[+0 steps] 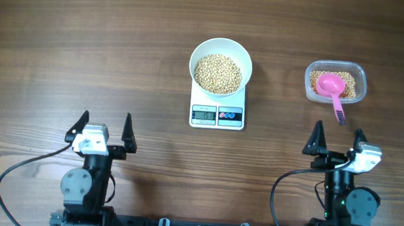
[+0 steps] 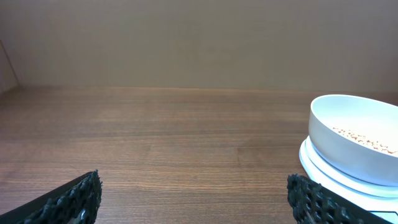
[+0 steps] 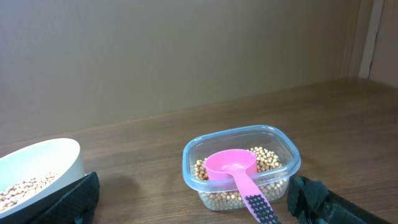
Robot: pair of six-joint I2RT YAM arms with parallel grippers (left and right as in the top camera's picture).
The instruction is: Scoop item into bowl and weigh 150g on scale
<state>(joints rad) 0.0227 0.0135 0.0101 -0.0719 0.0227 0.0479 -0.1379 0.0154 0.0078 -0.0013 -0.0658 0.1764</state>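
Left end effector (image 1: 106, 118) and right end effector (image 1: 338, 131) gape wide, empty; grip the scoop (image 1: 330, 85) by its handle, add beans (image 1: 217, 73) slowly, watching the scale (image 1: 217, 116)

Matt wood-grain table (image 1: 84, 46), glossy smooth white bowl (image 1: 222, 48), clear plastic tub (image 1: 360, 78).

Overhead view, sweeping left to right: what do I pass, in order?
left hand → scale carrying the bowl of beans → clear tub holding the pink scoop. The right hand shares the tub's span, so it is left out of the order.
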